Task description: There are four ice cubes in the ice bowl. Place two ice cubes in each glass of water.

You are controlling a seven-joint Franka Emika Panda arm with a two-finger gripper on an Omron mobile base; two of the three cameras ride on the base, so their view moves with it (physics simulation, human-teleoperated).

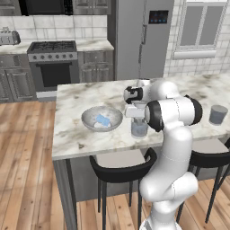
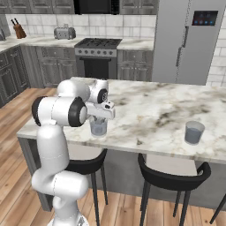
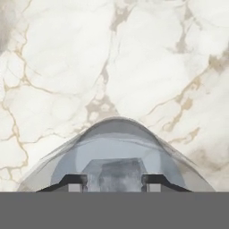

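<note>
arm: rises from base, elbow bent high, forearm reaching forward | wrist: turned down | hand (image 3: 114, 182): pointing straight down, low | fingertips (image 3: 74, 181): set apart, clamped on pale cube between them | grip: closed on load

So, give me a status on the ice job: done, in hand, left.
Done: I cannot tell if any cube is already in a glass. In hand: the pincer grips one ice cube right over the near glass of water. Left: release it there; pale-blue cubes remain in the ice bowl, and the far glass looks iceless.
</note>
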